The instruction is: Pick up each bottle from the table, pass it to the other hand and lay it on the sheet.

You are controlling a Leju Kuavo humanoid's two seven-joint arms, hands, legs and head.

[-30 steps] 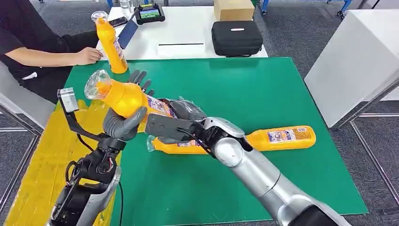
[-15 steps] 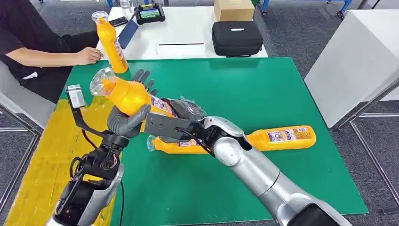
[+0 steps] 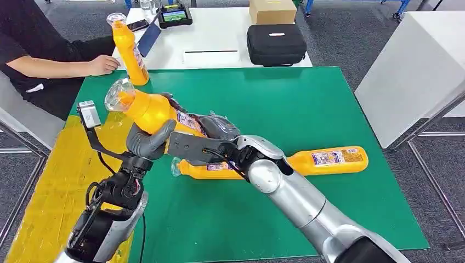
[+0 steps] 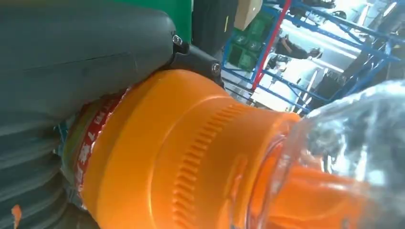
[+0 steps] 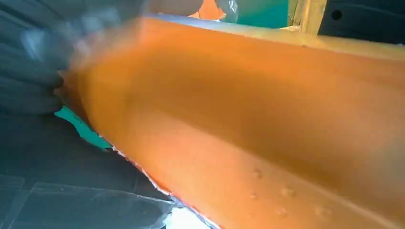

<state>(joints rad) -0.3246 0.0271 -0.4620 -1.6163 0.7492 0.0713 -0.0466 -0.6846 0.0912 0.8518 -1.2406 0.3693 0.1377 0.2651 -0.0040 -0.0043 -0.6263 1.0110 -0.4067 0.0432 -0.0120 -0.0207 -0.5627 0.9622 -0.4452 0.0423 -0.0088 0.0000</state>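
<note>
Since earlier, left hand (image 3: 147, 141) fingers wrapped around held bottle (image 3: 148, 109); right hand (image 3: 215, 130) also grasps it, mid-handover. Two bottles (image 3: 323, 160) lie at 4 o'clock on green table (image 3: 285, 104); yellow sheet (image 3: 49, 181) at 8 holds none.

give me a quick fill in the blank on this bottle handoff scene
1. The raised bottle is held by ____ robot hands.
2. The table cover is ____.
3. The sheet is ____.
4. A person's hand rests by a bottle that stands ____.

Missing words: both; green; yellow; upright
</note>
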